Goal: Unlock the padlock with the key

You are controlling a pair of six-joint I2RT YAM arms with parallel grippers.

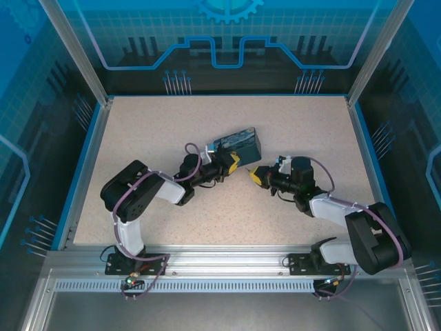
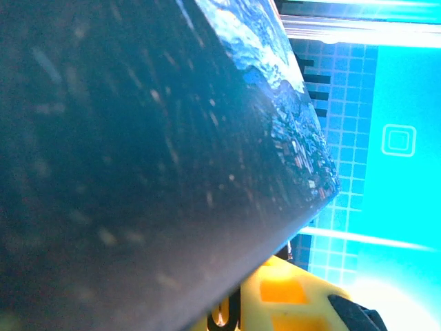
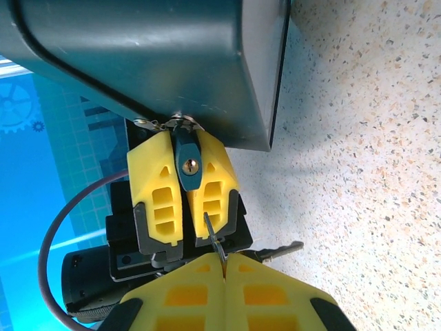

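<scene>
padlock (image 1: 238, 143): dark painted block, tilted | key (image 3: 214, 240): slim, near padlock, apart

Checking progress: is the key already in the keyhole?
No, the key pinched in the right gripper sits short of the brass keyhole.

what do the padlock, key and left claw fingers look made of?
The padlock: teal body, painted metal or plastic, unclear; brass-looking keyhole, gold glint. The key: bare grey metal, thin blade, dull sheen. The left claw fingers: matte yellow plastic, likely moulded or printed, with cut-out pockets.
</scene>
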